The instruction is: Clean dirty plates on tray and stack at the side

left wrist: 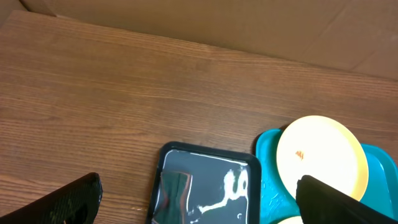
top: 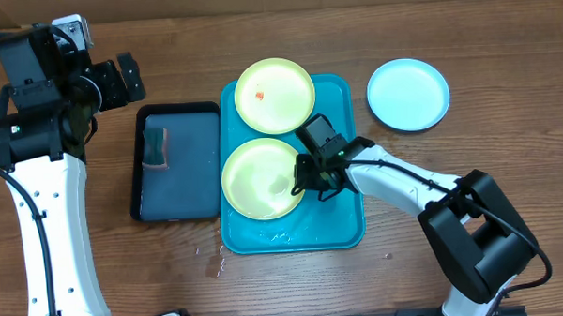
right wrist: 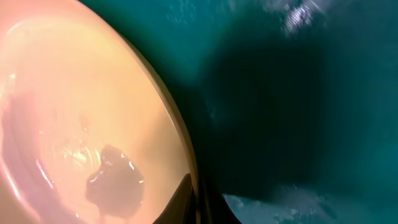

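Observation:
The teal tray [top: 351, 223] holds two yellow-green plates. The far plate [top: 275, 94] has a red-orange smear; it also shows in the left wrist view [left wrist: 320, 155]. The near plate [top: 254, 178] looks wet. My right gripper [top: 308, 179] is shut on its right rim; in the right wrist view the fingers [right wrist: 198, 200] pinch the plate's edge [right wrist: 74, 112] over the tray [right wrist: 298, 93]. The light blue plate [top: 408, 94] lies on the table to the right of the tray. My left gripper [top: 126, 79] is open and empty, high at the far left.
A dark navy-black tray [top: 179, 180] with liquid sits left of the teal tray, with a green sponge [top: 155, 148] in its far left corner. It shows between the left fingers [left wrist: 199, 205] in the left wrist view. Water drops lie by the teal tray's near left corner.

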`<action>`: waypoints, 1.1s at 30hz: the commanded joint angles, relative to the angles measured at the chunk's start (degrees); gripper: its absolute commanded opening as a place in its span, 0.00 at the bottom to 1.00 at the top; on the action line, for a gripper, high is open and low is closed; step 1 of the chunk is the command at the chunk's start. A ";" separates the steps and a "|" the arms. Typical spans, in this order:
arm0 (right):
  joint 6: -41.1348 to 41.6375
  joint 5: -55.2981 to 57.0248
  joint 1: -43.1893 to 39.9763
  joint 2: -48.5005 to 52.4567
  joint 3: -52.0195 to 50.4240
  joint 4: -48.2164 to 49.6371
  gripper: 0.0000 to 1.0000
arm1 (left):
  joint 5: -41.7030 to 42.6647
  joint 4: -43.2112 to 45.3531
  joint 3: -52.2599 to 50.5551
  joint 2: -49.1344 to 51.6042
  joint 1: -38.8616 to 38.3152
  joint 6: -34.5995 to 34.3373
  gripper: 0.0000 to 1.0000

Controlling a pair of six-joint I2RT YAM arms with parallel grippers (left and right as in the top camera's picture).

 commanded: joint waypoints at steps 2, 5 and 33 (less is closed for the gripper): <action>-0.39 -1.40 -1.57 -3.98 1.64 -3.89 0.04 | 0.44 0.02 0.35 0.42 -0.31 -1.20 1.00; -1.42 -1.36 -2.08 -6.56 2.34 -6.64 0.04 | 0.42 0.02 0.35 0.42 -0.31 -1.18 1.00; 0.24 4.94 1.42 -9.05 7.89 -1.53 0.04 | 0.42 -0.09 0.35 0.42 -0.31 -1.20 1.00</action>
